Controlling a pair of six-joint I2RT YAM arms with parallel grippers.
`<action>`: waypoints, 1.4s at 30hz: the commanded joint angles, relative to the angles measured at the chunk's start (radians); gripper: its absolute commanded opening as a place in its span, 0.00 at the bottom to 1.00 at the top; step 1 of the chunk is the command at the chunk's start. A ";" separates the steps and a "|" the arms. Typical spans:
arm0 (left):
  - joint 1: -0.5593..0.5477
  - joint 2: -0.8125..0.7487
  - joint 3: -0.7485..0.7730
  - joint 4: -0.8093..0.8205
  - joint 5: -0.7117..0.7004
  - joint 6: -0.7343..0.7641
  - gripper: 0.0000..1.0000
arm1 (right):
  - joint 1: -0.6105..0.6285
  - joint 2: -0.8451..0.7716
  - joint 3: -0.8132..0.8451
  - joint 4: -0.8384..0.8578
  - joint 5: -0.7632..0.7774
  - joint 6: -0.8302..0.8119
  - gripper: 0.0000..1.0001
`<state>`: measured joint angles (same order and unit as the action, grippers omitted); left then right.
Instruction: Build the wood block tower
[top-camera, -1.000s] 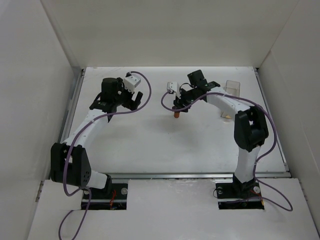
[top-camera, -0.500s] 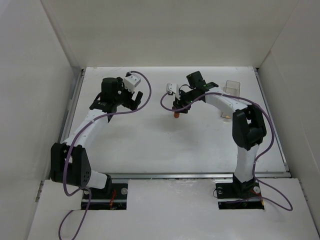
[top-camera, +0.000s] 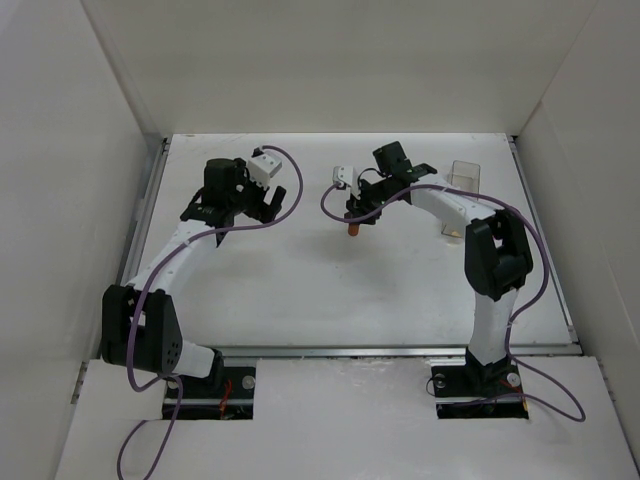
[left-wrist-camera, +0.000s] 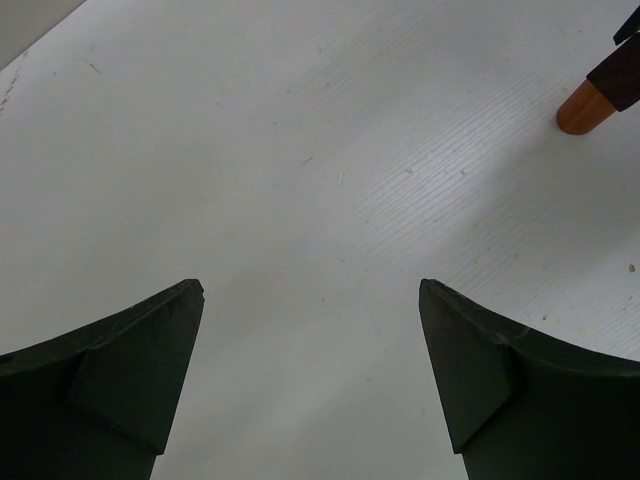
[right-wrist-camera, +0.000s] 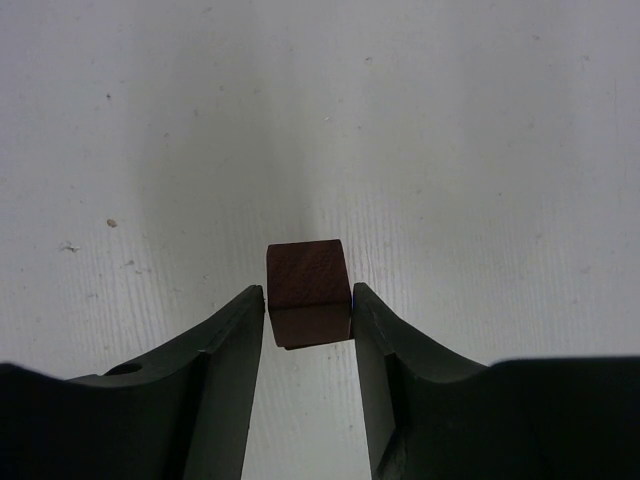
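A dark brown cube (right-wrist-camera: 308, 270) stands between the fingertips of my right gripper (right-wrist-camera: 308, 296). The right fingertip (right-wrist-camera: 362, 300) touches its side, while a thin gap shows at the left one, so the jaws stand narrowly open around it. In the left wrist view that cube (left-wrist-camera: 620, 78) rests on top of the orange-brown cylinder (left-wrist-camera: 581, 109). Seen from above, the cylinder (top-camera: 352, 229) stands under the right gripper (top-camera: 357, 214) at mid-table. My left gripper (left-wrist-camera: 310, 292) is wide open over bare table to the cylinder's left, holding nothing.
A clear plastic container (top-camera: 463, 178) stands at the back right, beside the right forearm. White walls enclose the table (top-camera: 330, 290) on three sides. The left gripper (top-camera: 278, 200) hangs well left of the small stack.
The right gripper's jaws have narrowed around the cube and it has stayed in place. The left arm has barely moved.
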<state>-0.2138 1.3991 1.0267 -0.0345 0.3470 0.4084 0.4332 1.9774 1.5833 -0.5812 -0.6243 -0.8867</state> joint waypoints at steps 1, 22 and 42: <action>0.005 -0.023 -0.007 0.041 0.003 -0.013 0.87 | 0.002 -0.009 0.044 -0.009 -0.028 -0.006 0.46; 0.005 -0.023 -0.016 0.041 0.003 -0.013 0.88 | 0.002 -0.043 0.063 0.000 -0.009 0.012 0.26; 0.005 -0.023 -0.025 0.050 0.003 -0.013 0.88 | 0.002 -0.071 0.032 -0.019 0.031 -0.034 0.25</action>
<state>-0.2138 1.3991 1.0100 -0.0200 0.3466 0.4080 0.4332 1.9564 1.5978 -0.5919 -0.5823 -0.8997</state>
